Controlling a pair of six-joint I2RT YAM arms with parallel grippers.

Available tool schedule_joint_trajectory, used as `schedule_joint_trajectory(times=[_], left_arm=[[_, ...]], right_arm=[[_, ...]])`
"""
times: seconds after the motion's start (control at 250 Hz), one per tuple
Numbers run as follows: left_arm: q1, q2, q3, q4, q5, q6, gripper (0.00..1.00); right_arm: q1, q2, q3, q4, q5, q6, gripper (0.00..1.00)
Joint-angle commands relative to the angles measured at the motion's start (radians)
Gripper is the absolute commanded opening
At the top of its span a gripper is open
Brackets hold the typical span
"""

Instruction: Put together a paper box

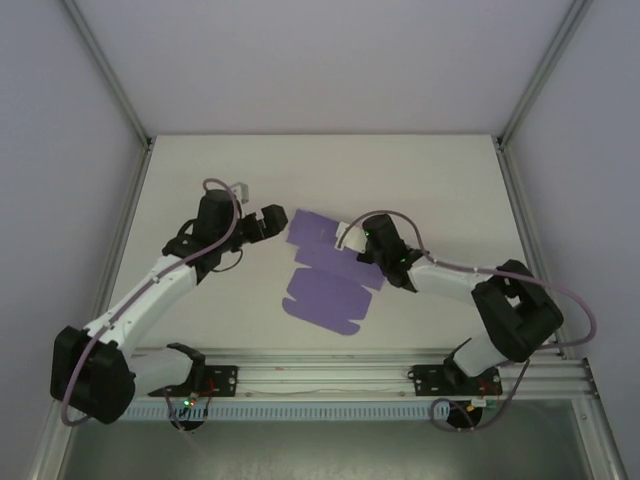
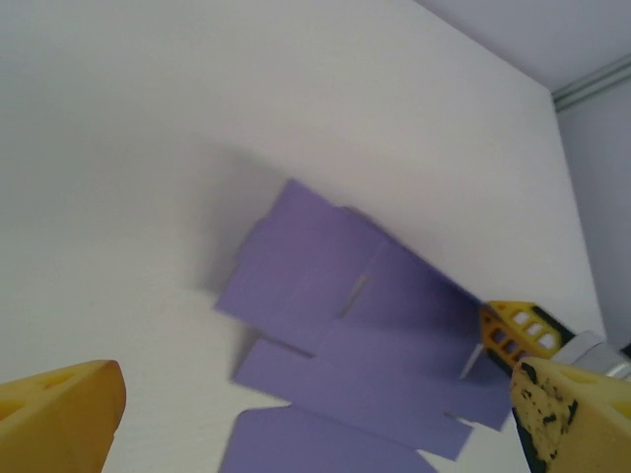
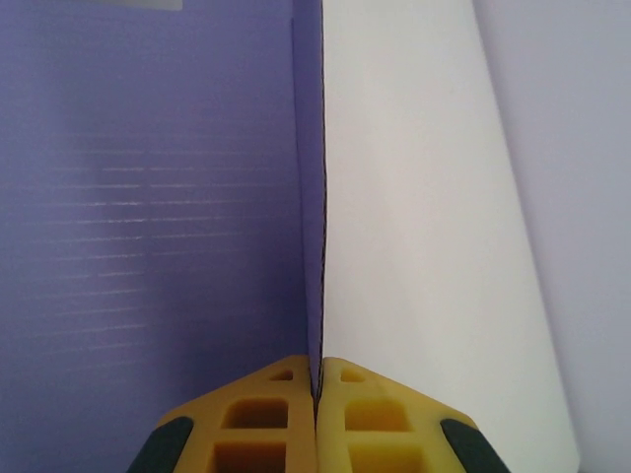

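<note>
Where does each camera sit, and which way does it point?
Top external: high behind the bases, looking down on the table, left arm, right arm and purple paper box.
Left wrist: on the left arm, looking past its open yellow fingers across the box toward the right tool.
Right wrist: on the right arm, looking along its shut fingers, which pinch a raised flap edge.
Shared: all three see the box.

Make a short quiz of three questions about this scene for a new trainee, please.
1. True or false: the left gripper is shut on the paper box.
2. Which one pinches an edge of the card between its fingers? A) left gripper B) right gripper C) neither
3. Fill in: the paper box is ___ in colour.

Key: 1 false, its jaws stand wide open; 2 B; 3 purple.
</note>
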Motion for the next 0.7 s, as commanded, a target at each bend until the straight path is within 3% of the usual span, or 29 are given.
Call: schedule_joint_trajectory(times=[0.0,0.248,0.364,0.52,0.695], left_arm=[[0.007,0.075,0.084,0.077,0.142,-0.009,1.00],[0.004,0.294,0.309,-0.049,0.217,0.047,0.99],[-0.008,0.386,0.380,-0.092,0.255,0.078,0.92],[-0.024,0.487,0.495,-0.234,0.187,0.136,0.88],[-0.042,0.576,0.577,-0.337,0.190,0.171,0.87]], right_arm=[[0.055,0.040,-0.028,0.212,0.002,-0.090,0.00],[0.080,0.070,-0.021,0.247,-0.001,-0.092,0.00],[0.080,0.056,-0.026,0.238,-0.011,-0.088,0.00],[0.081,0.043,-0.045,0.242,-0.005,-0.084,0.00],[0.081,0.046,-0.057,0.275,-0.002,-0.087,0.00]])
